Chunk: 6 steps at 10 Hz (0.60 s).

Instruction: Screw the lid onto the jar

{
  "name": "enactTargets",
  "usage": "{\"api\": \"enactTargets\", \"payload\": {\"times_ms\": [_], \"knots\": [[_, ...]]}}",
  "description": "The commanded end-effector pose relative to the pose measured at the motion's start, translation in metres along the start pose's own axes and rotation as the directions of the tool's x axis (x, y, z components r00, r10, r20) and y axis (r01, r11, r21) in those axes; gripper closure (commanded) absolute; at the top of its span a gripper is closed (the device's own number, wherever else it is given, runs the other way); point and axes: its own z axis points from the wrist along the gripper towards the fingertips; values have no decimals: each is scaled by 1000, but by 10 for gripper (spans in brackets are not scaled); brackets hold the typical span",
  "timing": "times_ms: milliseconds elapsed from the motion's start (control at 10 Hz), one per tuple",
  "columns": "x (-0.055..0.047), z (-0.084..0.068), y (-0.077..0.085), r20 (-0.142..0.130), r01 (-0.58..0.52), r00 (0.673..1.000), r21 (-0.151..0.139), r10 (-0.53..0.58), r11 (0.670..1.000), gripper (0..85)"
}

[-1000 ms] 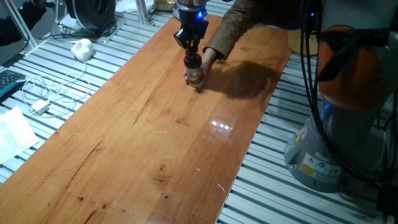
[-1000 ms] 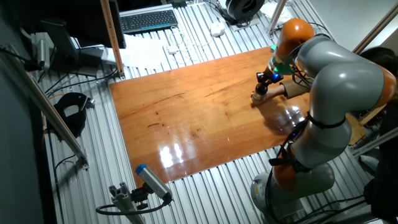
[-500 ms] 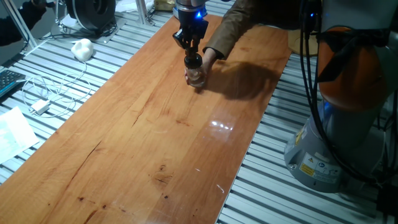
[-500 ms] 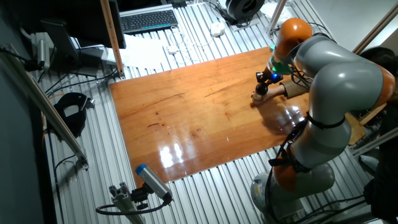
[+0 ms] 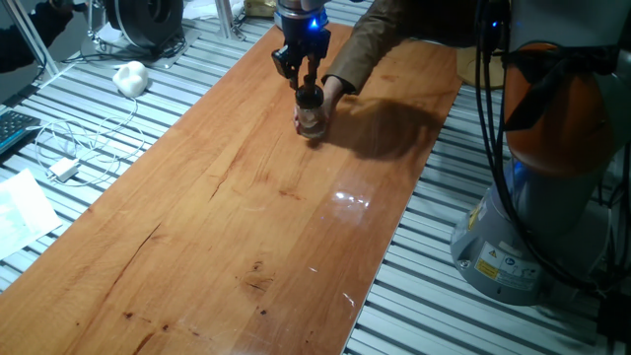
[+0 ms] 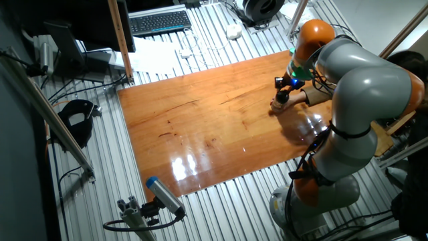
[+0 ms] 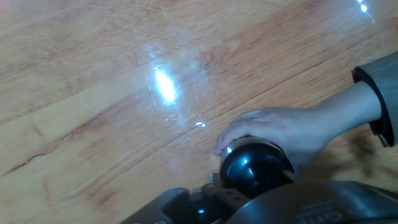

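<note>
The small clear jar (image 5: 313,122) stands on the wooden table (image 5: 246,217) toward its far end, and a person's hand (image 5: 331,92) steadies it from the right. The black lid (image 5: 310,97) sits on top of the jar. My gripper (image 5: 308,85) points straight down over it, with its fingers part open at the lid. In the other fixed view the gripper (image 6: 281,93) stands over the jar (image 6: 275,104). In the hand view the lid (image 7: 254,168) shows as a shiny black dome at the bottom, with the hand (image 7: 280,129) wrapped behind it; the jar is hidden beneath.
The person's sleeved arm (image 5: 370,39) reaches in from the far right. My arm's base (image 5: 532,197) stands off the table's right side. A white cable and adapter (image 5: 65,168) and a white ball (image 5: 130,77) lie on the slatted surface to the left.
The gripper has turned a little about its vertical axis on the lid. The jar and the person's hand have stayed in place.
</note>
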Motion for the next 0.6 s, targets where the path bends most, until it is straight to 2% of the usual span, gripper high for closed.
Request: {"api": "enactTargets", "payload": {"times_ms": [0, 100, 200, 500], "knots": [[0, -2, 1, -4, -3, 1000, 4, 3, 1000, 340], [-1, -4, 2, -2, -6, 1000, 11, 6, 1000, 340], [-2, -7, 3, 1, -9, 1000, 19, 8, 1000, 170], [-7, -17, 6, -23, 8, 1000, 11, -8, 1000, 170]]}}
